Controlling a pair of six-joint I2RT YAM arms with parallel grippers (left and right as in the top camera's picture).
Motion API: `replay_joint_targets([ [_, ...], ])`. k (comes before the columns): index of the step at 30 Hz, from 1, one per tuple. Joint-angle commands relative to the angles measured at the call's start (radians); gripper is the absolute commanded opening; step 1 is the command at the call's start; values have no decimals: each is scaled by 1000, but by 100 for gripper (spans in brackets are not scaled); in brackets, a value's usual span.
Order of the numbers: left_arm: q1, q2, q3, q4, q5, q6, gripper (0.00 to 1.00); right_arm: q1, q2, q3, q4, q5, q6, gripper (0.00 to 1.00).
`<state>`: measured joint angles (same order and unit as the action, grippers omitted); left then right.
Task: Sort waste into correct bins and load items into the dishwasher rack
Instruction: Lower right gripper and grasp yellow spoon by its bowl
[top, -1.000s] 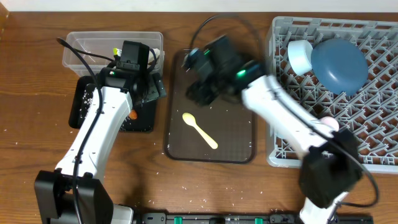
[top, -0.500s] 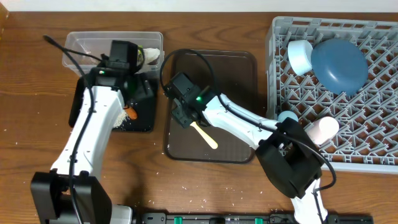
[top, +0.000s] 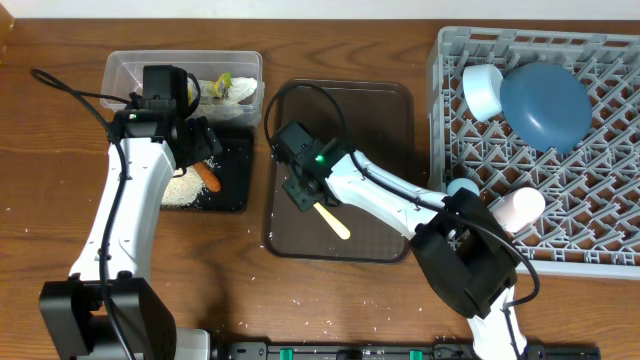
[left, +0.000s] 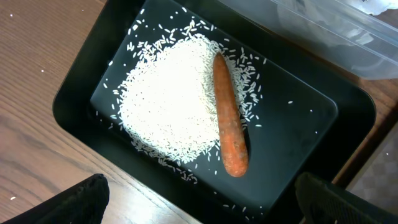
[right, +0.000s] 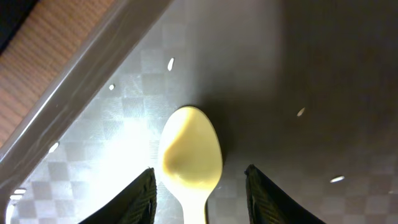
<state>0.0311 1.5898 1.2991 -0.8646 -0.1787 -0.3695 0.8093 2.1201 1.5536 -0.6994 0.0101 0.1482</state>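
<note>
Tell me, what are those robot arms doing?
They are tidying up. The right hand is open, low over the spoon on the brown tray, with a finger on each side, not gripping it yet. The left hand hangs open over the black tray, where the rice and carrot lie. The wrapper is in the clear tub. The white cup, bowl, pink cup and blue cup are already in the rack.

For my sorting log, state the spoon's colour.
The spoon is pale yellow; the right wrist view shows it best.
</note>
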Motion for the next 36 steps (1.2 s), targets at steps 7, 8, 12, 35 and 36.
replay_joint_targets([
  [7, 3, -2, -7, -6, 10, -6, 98, -4, 14, -3, -3, -26, 36, 44],
  [8, 3, -2, -7, -6, 10, -6, 98, -4, 18, -3, -2, -26, 36, 45],
  [12, 3, -2, -7, -10, 10, -6, 98, -11, 24, 27, -45, -60, 38, 53],
  [35, 3, -2, -7, -10, 10, -6, 98, -34, 95, 83, -83, -150, 57, 15],
  [36, 3, -2, -7, -10, 10, -6, 98, -34, 95, 84, -82, -150, 57, 12],
])
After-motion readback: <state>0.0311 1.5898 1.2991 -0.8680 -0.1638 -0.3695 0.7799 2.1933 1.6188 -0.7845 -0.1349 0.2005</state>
